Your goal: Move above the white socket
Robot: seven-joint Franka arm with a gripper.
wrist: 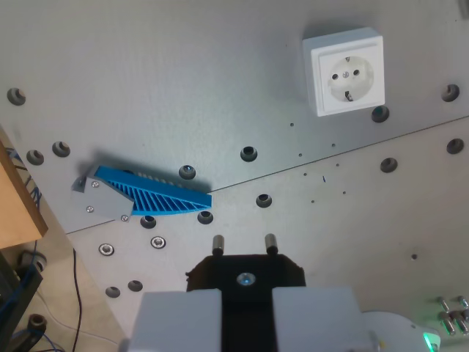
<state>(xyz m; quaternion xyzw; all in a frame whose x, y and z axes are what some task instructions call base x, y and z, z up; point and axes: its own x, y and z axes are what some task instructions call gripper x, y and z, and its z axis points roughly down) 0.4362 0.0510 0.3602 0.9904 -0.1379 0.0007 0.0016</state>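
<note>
socket (344, 71): white, cream inset | ribbed wedge (160, 194): bright blue, grey mount | bench (183, 81): pale grey metal, dark holes | plug (244, 275): black, silvery pins | pincer (246, 317): pale grey, perhaps white | board (16, 202) at the wrist view's left: brown wood

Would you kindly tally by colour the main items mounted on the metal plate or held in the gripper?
White: 1, the white socket
Blue: 1, the ribbed blue wedge
Black: 1, the black plug in the gripper
Total: 3
</note>
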